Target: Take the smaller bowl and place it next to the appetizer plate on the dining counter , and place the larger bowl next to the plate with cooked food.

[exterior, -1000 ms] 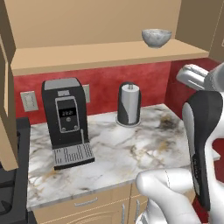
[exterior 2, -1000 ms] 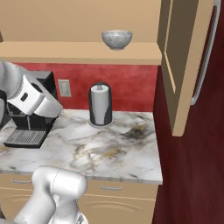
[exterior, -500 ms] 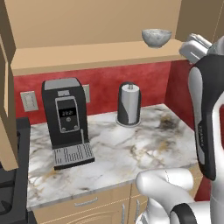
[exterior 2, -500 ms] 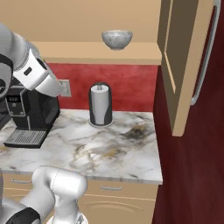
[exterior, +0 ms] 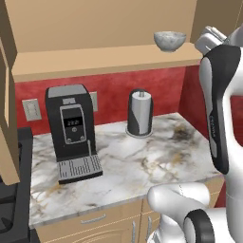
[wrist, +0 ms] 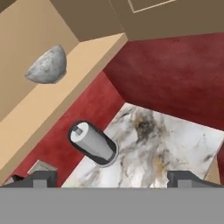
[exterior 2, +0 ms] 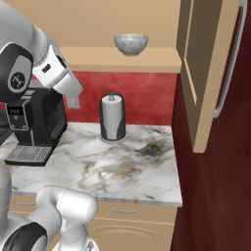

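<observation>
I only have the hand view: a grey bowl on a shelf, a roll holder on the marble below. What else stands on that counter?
Observer: A black coffee machine stands toward the left of the counter, well apart from the paper towel holder.
Operator: Anything to the right of the shelf?
Observer: An open cabinet door with a long handle juts out, to the right of the smaller bowl.
Operator: My view is rolled. Which end of the shelf is the bowl on?
Observer: It sits upright near the right end of the shelf, above and slightly right of the holder.
</observation>
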Robot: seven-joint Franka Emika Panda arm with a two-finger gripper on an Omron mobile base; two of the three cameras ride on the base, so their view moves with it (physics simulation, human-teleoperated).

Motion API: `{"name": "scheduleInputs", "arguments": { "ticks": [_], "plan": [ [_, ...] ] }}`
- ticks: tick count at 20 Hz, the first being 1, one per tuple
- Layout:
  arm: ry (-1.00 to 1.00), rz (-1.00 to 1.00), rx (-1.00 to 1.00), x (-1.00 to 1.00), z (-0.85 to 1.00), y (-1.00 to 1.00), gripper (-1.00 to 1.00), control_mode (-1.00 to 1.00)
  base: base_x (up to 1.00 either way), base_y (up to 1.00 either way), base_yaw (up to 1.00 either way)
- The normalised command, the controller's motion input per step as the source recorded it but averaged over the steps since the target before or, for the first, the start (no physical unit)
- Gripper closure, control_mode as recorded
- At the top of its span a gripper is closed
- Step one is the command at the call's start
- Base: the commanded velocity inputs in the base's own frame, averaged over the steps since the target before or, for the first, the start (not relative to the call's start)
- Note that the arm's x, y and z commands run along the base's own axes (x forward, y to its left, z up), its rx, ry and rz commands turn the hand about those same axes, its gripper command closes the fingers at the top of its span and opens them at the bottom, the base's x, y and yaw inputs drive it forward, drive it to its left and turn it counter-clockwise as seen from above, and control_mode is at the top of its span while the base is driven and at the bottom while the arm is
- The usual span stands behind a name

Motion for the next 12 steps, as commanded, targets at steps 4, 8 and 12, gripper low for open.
{"name": "scheduleInputs", "arguments": {
  "ticks": [4,8,12],
  "plan": [
    [-0.15,0.03,0.0,0.57,0.0,-0.22,-1.0,-1.0,0.0,0.0,0.0],
    [-0.1,0.05,0.0,0.7,0.0,-0.17,-1.0,-1.0,0.0,0.0,0.0],
    [0.08,0.0,0.07,0.74,0.14,-0.22,-1.0,-1.0,0.0,0.0,0.0]
  ]
}}
